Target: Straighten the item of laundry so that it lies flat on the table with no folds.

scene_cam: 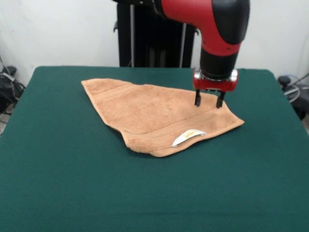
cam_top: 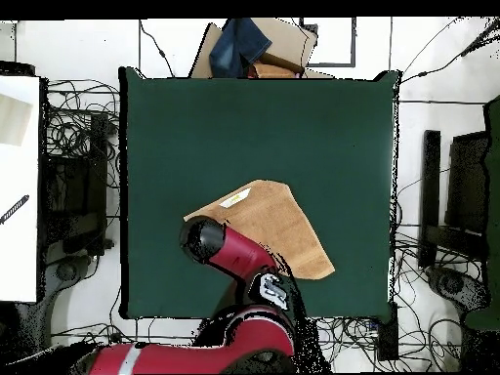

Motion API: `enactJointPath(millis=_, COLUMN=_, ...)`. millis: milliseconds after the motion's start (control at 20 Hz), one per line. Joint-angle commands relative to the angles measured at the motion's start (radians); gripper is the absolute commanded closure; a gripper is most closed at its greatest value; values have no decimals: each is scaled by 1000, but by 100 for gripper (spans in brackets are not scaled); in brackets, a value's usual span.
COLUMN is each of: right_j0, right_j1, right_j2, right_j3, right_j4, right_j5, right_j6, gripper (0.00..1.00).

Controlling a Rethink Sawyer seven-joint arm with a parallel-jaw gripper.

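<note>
The orange-tan towel (scene_cam: 149, 113) lies on the dark green table (scene_cam: 72, 174), folded over itself into a rough triangle with a thick doubled edge along its front left side. Its white label with a yellow mark (scene_cam: 188, 137) lies on top near the front corner. My gripper (scene_cam: 208, 104) points straight down over the towel's right part, fingers apart, with nothing between them and the tips close above the cloth. In the overhead view the towel (cam_top: 278, 223) and label (cam_top: 235, 199) show on the table (cam_top: 244, 117). The arm's wrist (cam_top: 202, 239) covers the gripper there.
The black pedestal (scene_cam: 149, 43) stands behind the table's far edge. In the overhead view a cardboard box with blue cloth (cam_top: 256, 47) sits beyond the table's top edge, a white surface (cam_top: 20, 186) is at the left, and cables lie around the table.
</note>
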Motion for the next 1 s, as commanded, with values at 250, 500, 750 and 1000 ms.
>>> enactJointPath(millis=250, right_j0=-166, right_j1=-168, right_j2=167, right_j3=52, right_j4=-83, right_j5=-266, right_j6=261, gripper=0)
enactJointPath(millis=500, right_j0=97, right_j1=-164, right_j2=-173, right_j3=-119, right_j4=-6, right_j5=45, right_j6=275, gripper=0)
enactJointPath(millis=750, right_j0=-83, right_j1=-195, right_j2=62, right_j3=13, right_j4=-89, right_j5=-266, right_j6=269, gripper=0)
enactJointPath(millis=1000, right_j0=-117, right_j1=-139, right_j2=87, right_j3=-13, right_j4=-284, right_j5=-596, right_j6=294, gripper=0)
